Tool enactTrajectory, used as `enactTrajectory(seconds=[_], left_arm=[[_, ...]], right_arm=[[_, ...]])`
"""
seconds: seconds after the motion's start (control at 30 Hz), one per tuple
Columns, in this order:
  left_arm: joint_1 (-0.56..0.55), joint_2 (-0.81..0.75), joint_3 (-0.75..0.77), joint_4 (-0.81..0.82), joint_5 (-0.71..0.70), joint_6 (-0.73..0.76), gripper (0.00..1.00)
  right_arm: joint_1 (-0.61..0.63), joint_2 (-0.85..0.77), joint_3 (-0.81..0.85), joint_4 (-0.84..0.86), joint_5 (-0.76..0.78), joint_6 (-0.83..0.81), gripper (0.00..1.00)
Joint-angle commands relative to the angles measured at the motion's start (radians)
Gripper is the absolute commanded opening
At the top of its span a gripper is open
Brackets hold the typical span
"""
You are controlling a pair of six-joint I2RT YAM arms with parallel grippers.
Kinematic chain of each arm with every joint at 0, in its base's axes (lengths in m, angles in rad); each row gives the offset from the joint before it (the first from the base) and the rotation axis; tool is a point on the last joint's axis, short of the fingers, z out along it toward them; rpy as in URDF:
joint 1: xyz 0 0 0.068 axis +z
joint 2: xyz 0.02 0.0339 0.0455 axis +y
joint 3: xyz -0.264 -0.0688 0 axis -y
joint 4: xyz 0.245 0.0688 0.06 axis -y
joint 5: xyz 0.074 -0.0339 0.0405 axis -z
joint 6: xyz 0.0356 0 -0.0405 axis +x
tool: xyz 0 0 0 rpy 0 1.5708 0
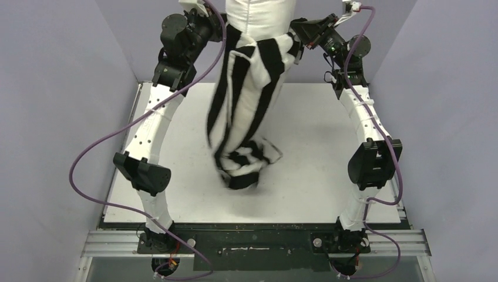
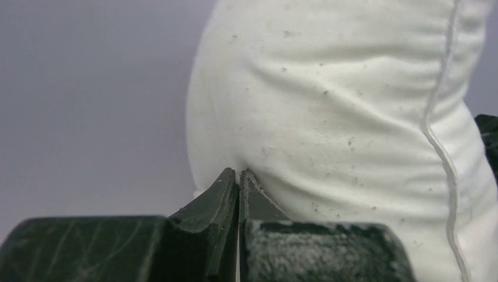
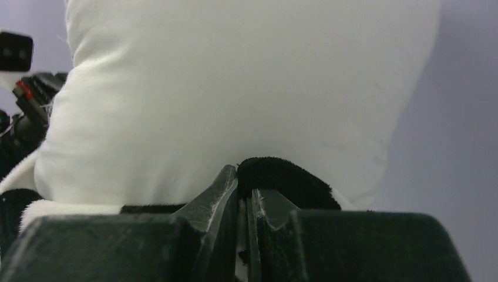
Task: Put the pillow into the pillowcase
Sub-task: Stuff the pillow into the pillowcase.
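The pillow [image 1: 258,14] is plump and off-white, held high at the back between both arms. Its lower part sits inside the black-and-white striped pillowcase [image 1: 246,100], which hangs down with its bunched end swinging above the table [image 1: 329,147]. My left gripper [image 1: 225,27] presses on the pillow's left side. In the left wrist view that gripper [image 2: 239,173] is shut, with the pillow's [image 2: 329,106] white cloth puckered at its tips. My right gripper [image 1: 296,34] is on the right side. In the right wrist view it [image 3: 244,181] is shut on a black edge of the pillowcase [image 3: 288,179], below the pillow [image 3: 235,82].
Grey-purple walls [image 1: 53,88] close in the white table on the left, right and back. Purple cables [image 1: 88,158] loop beside each arm. A metal rail [image 1: 252,242] with both arm bases runs along the near edge.
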Motion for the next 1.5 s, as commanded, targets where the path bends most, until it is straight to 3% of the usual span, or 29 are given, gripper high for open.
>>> enactTrajectory(seconds=[0.0, 0.1, 0.17, 0.23, 0.33, 0.4, 0.5, 0.6, 0.67, 0.8, 0.87, 1.0, 1.13, 1.33, 1.47], left_arm=[[0.050, 0.060, 0.282, 0.202, 0.112, 0.030, 0.00], [0.052, 0.051, 0.303, 0.119, 0.173, 0.141, 0.00], [0.051, -0.026, 0.187, 0.069, 0.205, 0.188, 0.00], [0.033, -0.140, -0.040, 0.081, 0.271, 0.233, 0.00], [-0.067, -0.320, -0.491, 0.104, 0.225, 0.380, 0.00], [-0.120, -0.408, -0.749, 0.172, 0.218, 0.396, 0.00], [-0.137, -0.481, -1.054, 0.304, 0.251, 0.285, 0.00], [-0.143, -0.519, -1.226, 0.382, 0.298, 0.178, 0.00], [-0.144, -0.537, -1.261, 0.366, 0.294, 0.151, 0.04], [-0.147, -0.574, -1.250, 0.315, 0.326, 0.111, 0.26], [-0.149, -0.594, -1.240, 0.313, 0.350, 0.086, 0.38], [-0.144, -0.617, -1.200, 0.287, 0.302, 0.049, 0.46], [-0.140, -0.578, -1.148, 0.228, 0.132, 0.033, 0.47], [-0.133, -0.463, -1.106, 0.165, -0.099, -0.012, 0.47], [-0.076, -0.426, -1.145, 0.125, -0.142, -0.078, 0.45]], right_arm=[[0.047, -0.097, -0.013, -0.023, -0.039, -0.179, 0.00], [0.080, -0.197, -0.238, -0.002, 0.012, -0.233, 0.00], [0.120, -0.279, -0.428, -0.043, 0.069, -0.319, 0.00], [0.165, -0.355, -0.615, -0.091, 0.145, -0.380, 0.00], [0.252, -0.443, -0.906, -0.146, 0.284, -0.447, 0.00], [0.311, -0.492, -1.042, -0.151, 0.379, -0.449, 0.00], [0.341, -0.552, -1.158, -0.245, 0.500, -0.362, 0.17], [0.334, -0.638, -1.204, -0.404, 0.573, -0.352, 0.42], [0.309, -0.726, -1.206, -0.523, 0.616, -0.372, 0.56], [0.162, -0.892, -1.155, -0.778, 0.643, -0.389, 0.85], [0.098, -0.953, -1.100, -0.867, 0.638, -0.405, 0.91], [0.056, -1.007, -0.959, -0.989, 0.604, -0.444, 0.96], [0.056, -0.972, -0.875, -0.946, 0.468, -0.450, 1.00], [0.022, -0.673, -0.726, -0.952, 0.374, -0.586, 1.00], [-0.054, -0.486, -0.691, -0.936, 0.267, -0.610, 0.94]])
